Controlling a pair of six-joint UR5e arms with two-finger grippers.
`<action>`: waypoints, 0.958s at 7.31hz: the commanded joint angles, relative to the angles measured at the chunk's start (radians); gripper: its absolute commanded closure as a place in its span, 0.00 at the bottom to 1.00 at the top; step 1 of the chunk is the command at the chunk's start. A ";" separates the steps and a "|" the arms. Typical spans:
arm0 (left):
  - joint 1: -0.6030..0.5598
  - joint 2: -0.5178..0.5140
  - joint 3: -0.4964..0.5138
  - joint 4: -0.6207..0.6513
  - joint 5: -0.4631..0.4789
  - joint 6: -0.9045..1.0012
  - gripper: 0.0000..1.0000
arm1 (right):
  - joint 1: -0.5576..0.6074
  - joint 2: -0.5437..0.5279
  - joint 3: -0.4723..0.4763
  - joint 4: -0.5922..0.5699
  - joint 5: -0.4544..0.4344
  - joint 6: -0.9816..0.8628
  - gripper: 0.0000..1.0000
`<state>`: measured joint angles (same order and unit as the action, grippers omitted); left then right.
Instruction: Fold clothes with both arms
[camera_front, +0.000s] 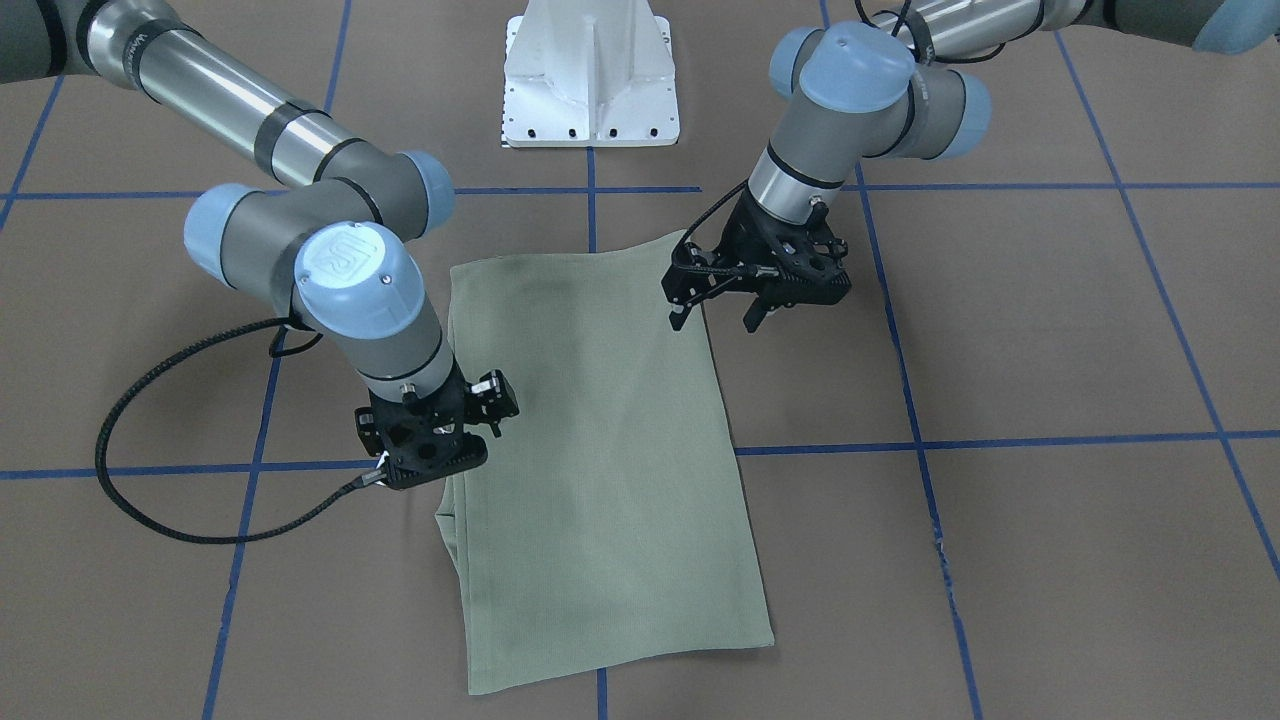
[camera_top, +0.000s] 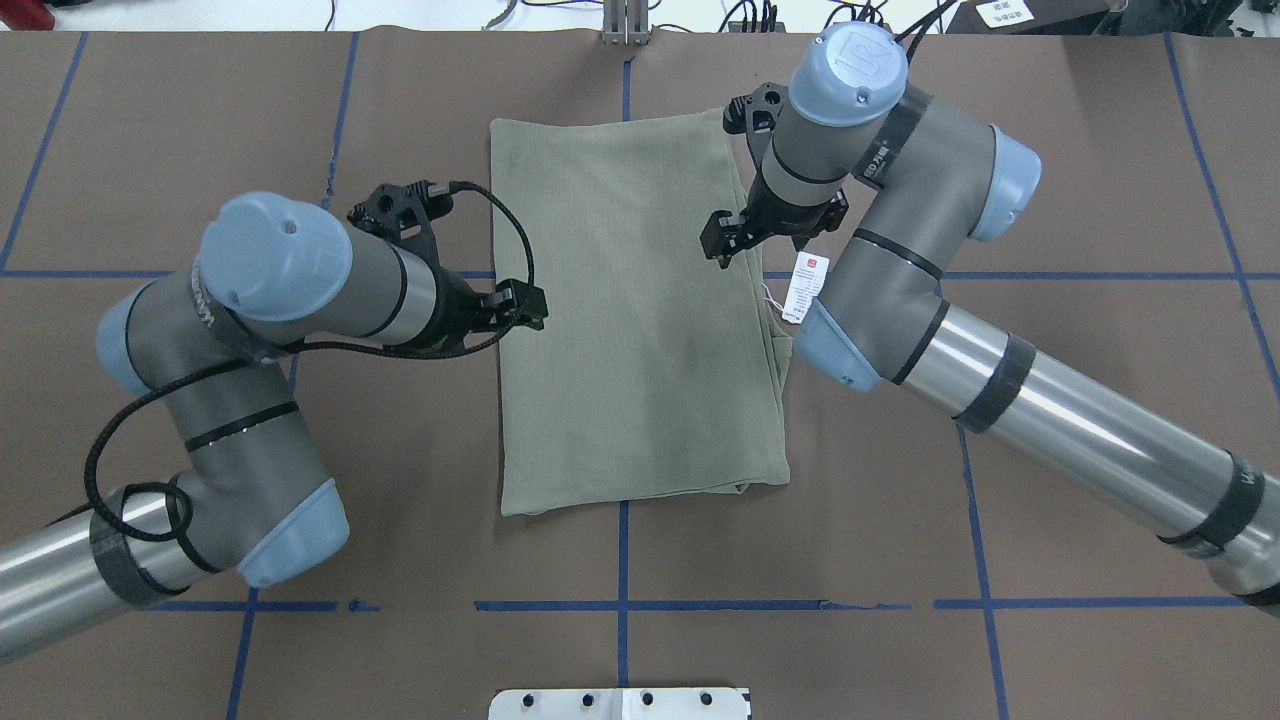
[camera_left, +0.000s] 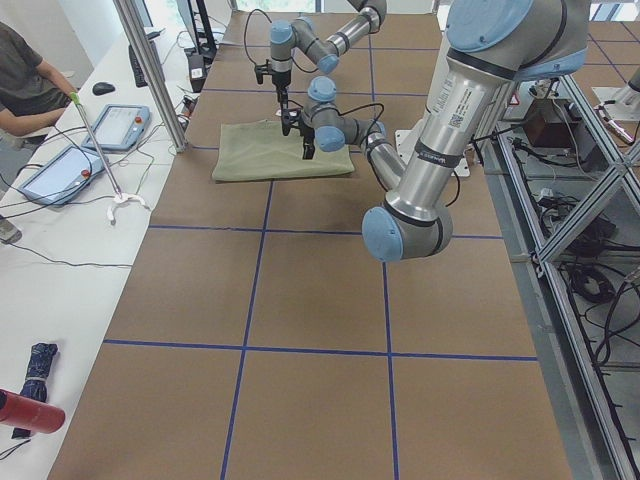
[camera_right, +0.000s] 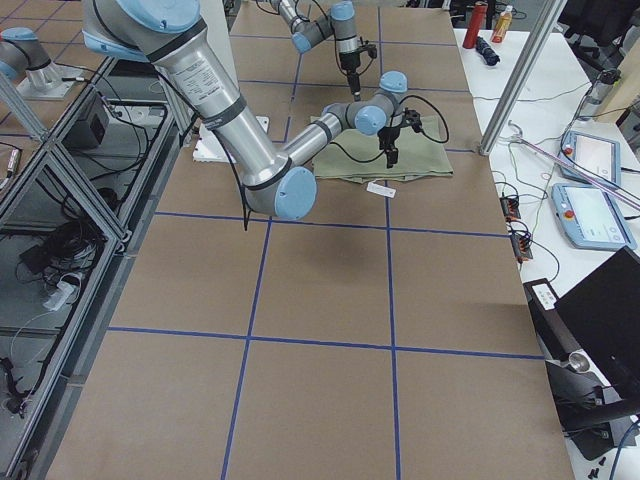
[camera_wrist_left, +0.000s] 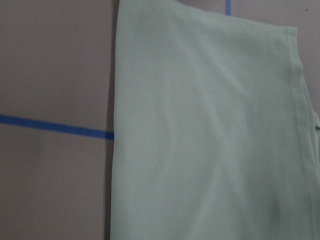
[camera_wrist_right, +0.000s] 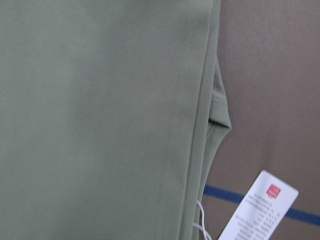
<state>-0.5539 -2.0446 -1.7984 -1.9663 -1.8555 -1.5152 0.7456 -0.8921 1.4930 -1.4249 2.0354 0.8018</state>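
The sage-green shirt (camera_front: 600, 450) lies folded into a long flat rectangle at the middle of the table (camera_top: 630, 330). Its white hang tag with a red mark (camera_top: 806, 285) sticks out from the edge on my right side and shows in the right wrist view (camera_wrist_right: 257, 207). My left gripper (camera_front: 716, 318) is open and empty, hovering just over the shirt's left edge (camera_top: 520, 308). My right gripper (camera_top: 762, 240) hovers over the opposite edge near the tag and looks open and empty; in the front view (camera_front: 430, 465) its fingers are hidden under its body. Both wrist views show cloth and table.
The table is covered in brown paper with blue tape lines (camera_top: 620, 605). The white pedestal base (camera_front: 590, 80) stands behind the shirt. A side bench holds tablets (camera_left: 110, 125), with a seated person (camera_left: 25, 80) beside it.
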 joint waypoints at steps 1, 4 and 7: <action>0.138 0.072 -0.059 0.003 0.047 -0.243 0.00 | -0.026 -0.100 0.182 -0.002 0.005 0.088 0.00; 0.249 0.077 -0.032 0.020 0.142 -0.365 0.04 | -0.037 -0.100 0.191 0.008 0.003 0.122 0.00; 0.243 0.081 -0.026 0.058 0.144 -0.370 0.11 | -0.040 -0.099 0.187 0.008 0.002 0.120 0.00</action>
<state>-0.3103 -1.9625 -1.8284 -1.9173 -1.7127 -1.8828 0.7067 -0.9917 1.6815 -1.4176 2.0383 0.9224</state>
